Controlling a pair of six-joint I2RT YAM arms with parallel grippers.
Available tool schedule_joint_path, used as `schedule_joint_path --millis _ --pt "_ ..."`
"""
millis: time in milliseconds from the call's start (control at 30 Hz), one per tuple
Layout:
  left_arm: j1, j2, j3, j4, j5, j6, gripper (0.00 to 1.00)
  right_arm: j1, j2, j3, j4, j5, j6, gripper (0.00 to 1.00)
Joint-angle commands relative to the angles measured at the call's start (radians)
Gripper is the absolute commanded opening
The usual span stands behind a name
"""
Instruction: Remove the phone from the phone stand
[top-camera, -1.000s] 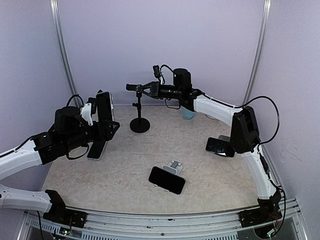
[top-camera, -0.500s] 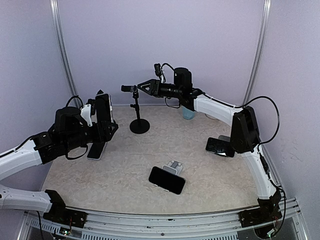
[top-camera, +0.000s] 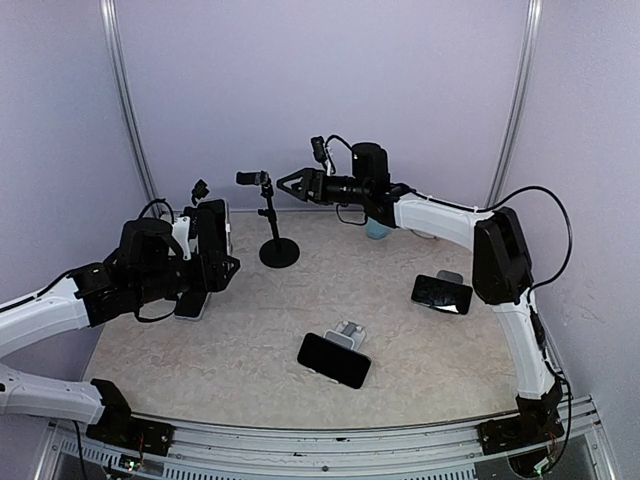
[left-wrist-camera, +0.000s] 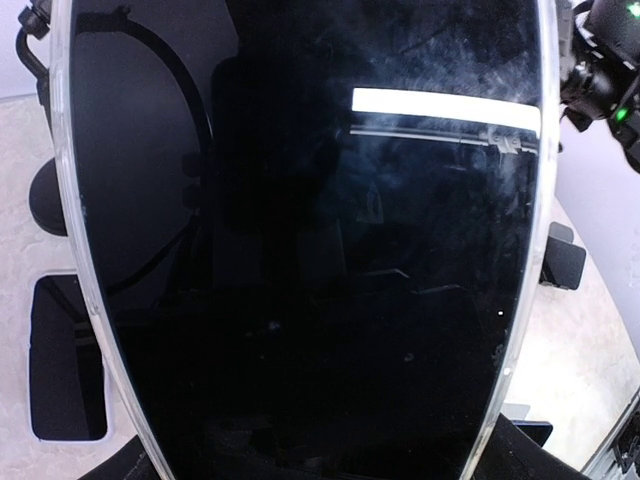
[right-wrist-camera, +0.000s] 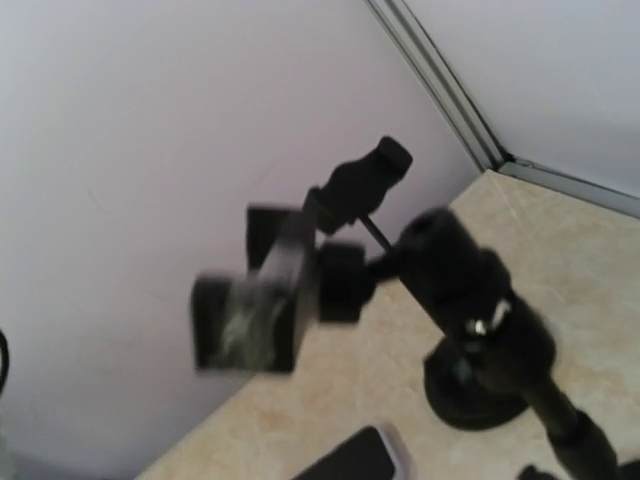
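Observation:
In the top view my left gripper (top-camera: 204, 265) is shut on the phone (top-camera: 212, 232), a black slab with a pale edge. It holds the phone upright above the left side of the table. The phone's dark screen (left-wrist-camera: 300, 250) fills the left wrist view and hides the fingers. The phone stand (top-camera: 278, 250) is black with a round base and a thin pole. Its clamp (top-camera: 252, 178) holds nothing. My right gripper (top-camera: 286, 184) stands open just right of the clamp, apart from it. The clamp (right-wrist-camera: 262, 305) shows blurred in the right wrist view above the stand's base (right-wrist-camera: 480, 395).
A white-cased phone (top-camera: 189, 303) lies flat under my left arm. Another phone (top-camera: 334, 360) leans on a small grey holder (top-camera: 349, 331) at the middle front. A third phone (top-camera: 442, 293) sits at the right. A blue cup (top-camera: 377, 230) stands at the back.
My right gripper has opened, let go of the stand's clamp and drawn back a little to the right. The left arm has shifted slightly with the phone in it.

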Motion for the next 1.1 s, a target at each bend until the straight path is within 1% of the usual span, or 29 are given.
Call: schedule_joint_path --millis 0,67,133,333,600,733,900,1067 --pt "-0.019 0.028 0.046 0.012 -0.018 -0.020 0.44 -0.002 -0.153 -0.115 0.052 -0.006 -0.054 0.92" --pt "-0.027 0.053 0.061 -0.009 -0.029 -0.025 0.44 -0.005 -0.199 -0.175 0.060 -0.002 -0.071 0.98" --pt "-0.033 0.077 0.076 -0.027 -0.035 -0.031 0.44 -0.007 -0.243 -0.239 0.063 0.004 -0.091 1.00" --pt "-0.042 0.169 0.123 -0.066 -0.030 -0.053 0.45 -0.014 -0.392 -0.446 0.071 0.031 -0.154 1.00" --pt "-0.065 0.375 0.207 -0.116 -0.043 -0.059 0.47 -0.025 -0.615 -0.754 0.096 0.079 -0.223 1.00" --pt "-0.065 0.469 0.240 -0.116 -0.044 -0.064 0.47 -0.025 -0.709 -0.891 0.120 0.094 -0.222 1.00" --pt "-0.060 0.594 0.289 -0.112 -0.031 -0.060 0.48 -0.025 -0.795 -1.025 0.145 0.111 -0.212 1.00" --pt "-0.053 0.704 0.331 -0.110 -0.043 -0.072 0.49 -0.025 -0.839 -1.095 0.143 0.127 -0.216 1.00"
